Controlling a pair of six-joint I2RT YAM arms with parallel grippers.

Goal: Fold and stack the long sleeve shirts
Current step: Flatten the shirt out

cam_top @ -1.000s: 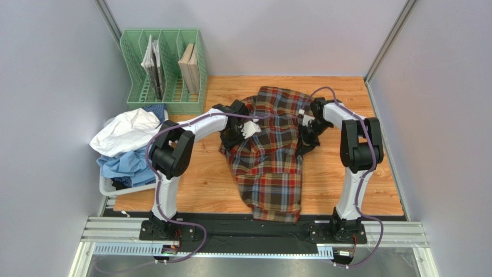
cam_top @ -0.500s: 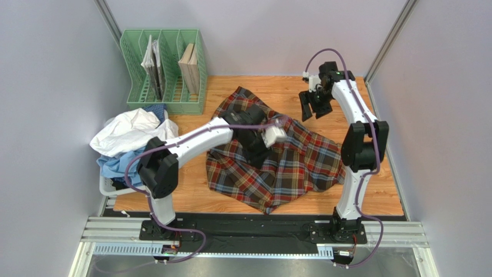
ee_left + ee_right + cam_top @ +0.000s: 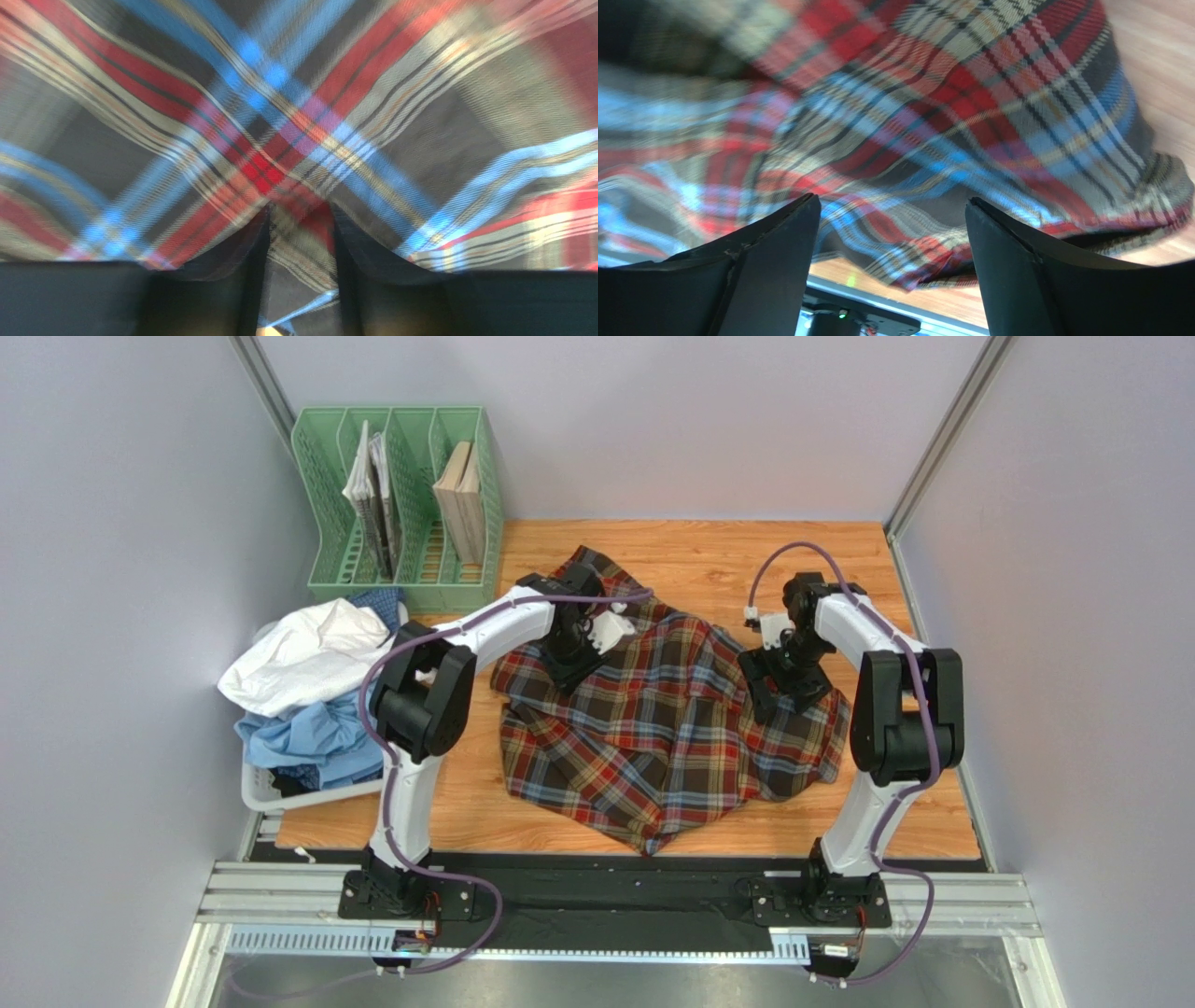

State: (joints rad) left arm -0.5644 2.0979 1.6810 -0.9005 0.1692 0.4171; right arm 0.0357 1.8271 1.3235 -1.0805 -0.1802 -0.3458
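The tartan shirt (image 3: 659, 735) lies spread and rumpled across the middle of the wooden table (image 3: 912, 805). My left gripper (image 3: 572, 651) is pressed down on its upper left part. In the left wrist view the left gripper (image 3: 298, 220) has its jaws a little apart, with plaid cloth (image 3: 302, 105) draped over the tips and showing in the gap. My right gripper (image 3: 776, 693) hangs low over the shirt's right side. Seen from its wrist, the right gripper (image 3: 892, 210) is wide open over the cloth (image 3: 934, 126), holding nothing. A white shirt (image 3: 302, 651) and a light blue shirt (image 3: 302, 735) lie piled at the left.
A green file rack (image 3: 400, 504) with papers stands at the back left. The white and blue pile sits in a white basket (image 3: 260, 787) on the table's left end. Grey walls close in both sides and the back.
Both grippers have opened. The tartan shirt went from a long narrow lie to a wider spread. My right arm swung to the back, then came down on the shirt's right side.
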